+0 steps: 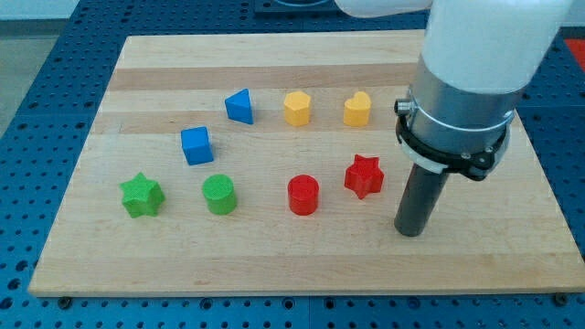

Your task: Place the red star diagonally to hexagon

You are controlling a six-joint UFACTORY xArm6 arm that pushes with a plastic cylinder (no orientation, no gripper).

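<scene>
The red star (364, 175) lies on the wooden board right of centre. The yellow hexagon (297, 107) sits above and to its left, near the view's top. My tip (410, 232) rests on the board just right of and below the red star, a small gap apart from it. A red cylinder (303, 195) stands left of the star.
A yellow heart-like block (357, 109) is right of the hexagon. A blue triangular block (239, 106) and a blue cube (196, 145) lie to the left. A green star (142, 195) and a green cylinder (219, 194) sit at lower left. The board edge (302, 291) runs along the view's bottom.
</scene>
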